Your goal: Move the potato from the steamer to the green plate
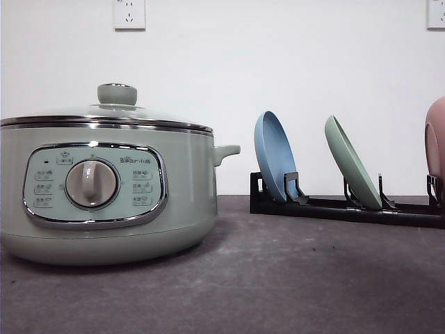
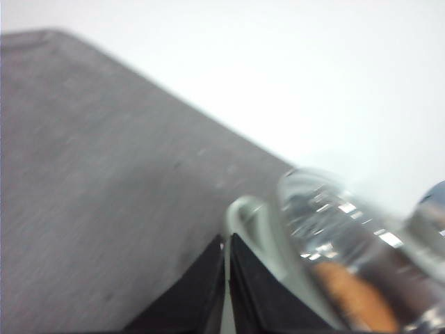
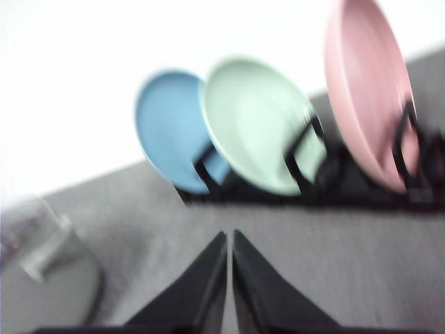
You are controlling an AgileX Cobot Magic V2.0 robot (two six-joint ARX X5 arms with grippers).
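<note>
A: How do the grippers stand?

B: The left gripper [image 2: 227,289] has its dark fingers pressed together, only a thin seam between them, nothing held. It hangs above the grey table [image 2: 104,209], tips just beside the steamer's [image 2: 306,229] side handle [image 2: 240,212]. The right gripper [image 3: 229,278] is closed in the same way, empty, over the table and pointed toward the rack [image 3: 361,184].

A: And the potato?

B: In the left wrist view, an orange-brown blur [image 2: 354,296] shows through the glass lid [image 2: 334,216]. That is the potato, inside the steamer. The picture is soft, so its exact seat cannot be told.

A: The steamer itself?

B: From the front, the pale green steamer [image 1: 104,188] sits at the table's left, lid [image 1: 104,115] on, green knob [image 1: 117,93] on top. Its chrome-framed panel and round dial [image 1: 92,184] face the camera; the side handle [image 1: 226,151] sticks out to the right.

A: The plates?

B: Three stand on edge in a black rack [image 1: 348,205] to the right, near the white wall [image 1: 278,56]. The blue plate [image 1: 276,156] is nearest the steamer, the green plate [image 1: 351,161] in the middle slot, the pink plate [image 1: 436,142] cut by the frame's right edge. All lean the same way. The right wrist view shows the green plate [image 3: 261,125] between the blue [image 3: 170,129] and the pink [image 3: 368,90].
</note>
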